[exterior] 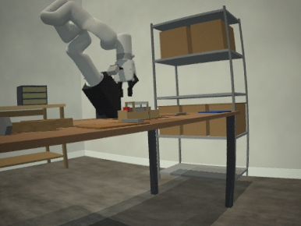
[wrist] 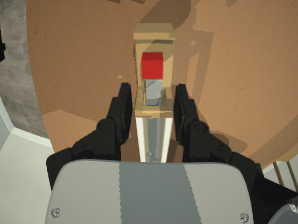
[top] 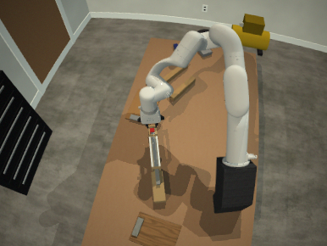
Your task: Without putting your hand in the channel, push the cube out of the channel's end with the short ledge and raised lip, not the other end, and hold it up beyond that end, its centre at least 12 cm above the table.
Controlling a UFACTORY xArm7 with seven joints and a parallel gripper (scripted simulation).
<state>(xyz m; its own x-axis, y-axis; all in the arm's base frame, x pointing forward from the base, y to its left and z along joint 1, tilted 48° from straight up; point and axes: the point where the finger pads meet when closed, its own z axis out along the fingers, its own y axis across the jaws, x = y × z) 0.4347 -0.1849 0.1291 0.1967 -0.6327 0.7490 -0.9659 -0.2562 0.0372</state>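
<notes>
The long brown surface point(top: 199, 136) carries a narrow wooden channel point(top: 155, 157) running lengthwise, with a wooden board point(top: 158, 231) near one end and two loose wooden planks point(top: 182, 89) farther along. The white xArm point(top: 235, 93) reaches from its dark base point(top: 235, 184) across the surface and bends down over the channel's far end. The gripper point(wrist: 152, 117) hangs above that end, well clear of the surface in the exterior view, its black fingers parted about halfway with nothing between them. The small red cube point(wrist: 152, 66) sits on the short ledge at the channel's end, just beyond the fingertips in the wrist view.
</notes>
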